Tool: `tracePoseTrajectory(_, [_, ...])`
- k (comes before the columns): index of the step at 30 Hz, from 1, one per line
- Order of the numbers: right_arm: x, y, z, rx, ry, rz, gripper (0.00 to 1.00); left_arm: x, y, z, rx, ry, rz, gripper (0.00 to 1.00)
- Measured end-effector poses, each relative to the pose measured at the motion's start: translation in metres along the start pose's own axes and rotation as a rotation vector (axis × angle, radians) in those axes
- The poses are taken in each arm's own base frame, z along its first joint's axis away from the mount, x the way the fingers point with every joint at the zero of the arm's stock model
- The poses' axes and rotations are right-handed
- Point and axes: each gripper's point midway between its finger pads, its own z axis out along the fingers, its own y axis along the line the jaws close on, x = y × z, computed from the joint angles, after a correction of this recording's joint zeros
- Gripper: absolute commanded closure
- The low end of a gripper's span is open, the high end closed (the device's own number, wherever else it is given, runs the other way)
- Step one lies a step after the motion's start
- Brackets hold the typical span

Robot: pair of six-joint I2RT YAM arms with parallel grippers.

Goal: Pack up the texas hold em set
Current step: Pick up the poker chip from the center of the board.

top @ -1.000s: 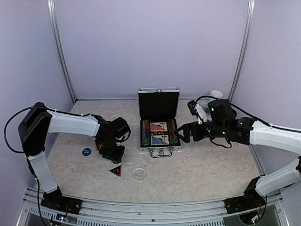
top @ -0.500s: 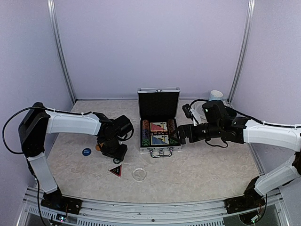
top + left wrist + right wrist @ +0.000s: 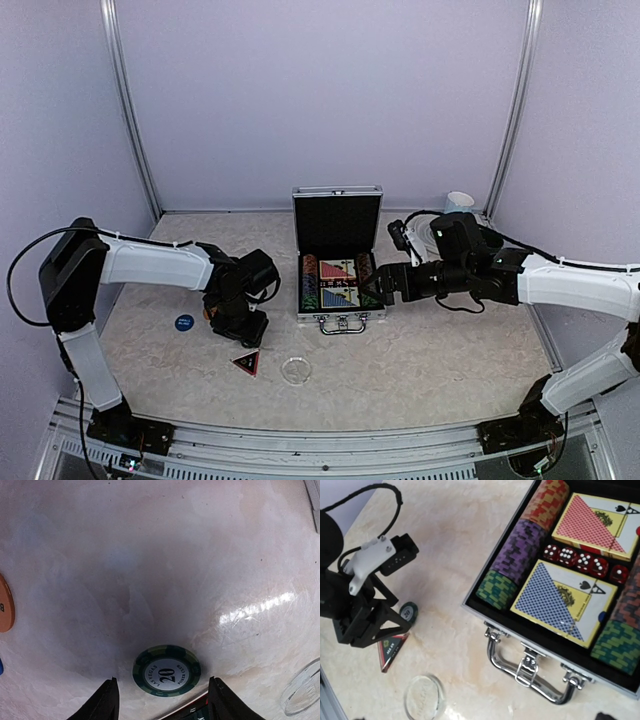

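One green chip (image 3: 166, 671) lies flat on the counter (image 3: 150, 555) at the briefcase's (image 3: 337, 225) 9 o'clock, between my left fingers (image 3: 107, 705), which are parted and clear of it. My right fingers (image 3: 378, 285) are spread wide at the open briefcase's 3 o'clock edge.

My left wrist view cuts the orange disc (image 3: 5, 604) at its left edge, the clear disc (image 3: 302, 690) at its right.

Left pincer (image 3: 162, 695) spread, pointing down, right pincer (image 3: 372, 286) wide apart
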Motion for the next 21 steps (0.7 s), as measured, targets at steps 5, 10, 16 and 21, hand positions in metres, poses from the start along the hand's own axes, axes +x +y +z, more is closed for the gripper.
tracePoseTrajectory(5, [0.0004, 0.0007, 0.0002, -0.001, 0.001, -0.001, 0.01, -0.0018, -0.0012, 0.0038, 0.015, 0.003, -0.005, 0.41])
tracePoseTrajectory(10, [0.0008, 0.0009, 0.0003, 0.000, 0.001, -0.002, 0.01, -0.0018, -0.0036, 0.0074, 0.026, 0.007, -0.006, 0.45])
tracePoseTrajectory(16, [0.0002, 0.0000, 0.0002, 0.006, -0.002, -0.003, 0.01, -0.0024, -0.0056, 0.0082, 0.037, 0.003, -0.008, 0.56])
tracePoseTrajectory(21, [-0.0001, -0.0007, 0.0002, 0.010, -0.004, -0.003, 0.01, -0.0018, -0.0077, 0.0082, 0.037, -0.003, -0.003, 0.60])
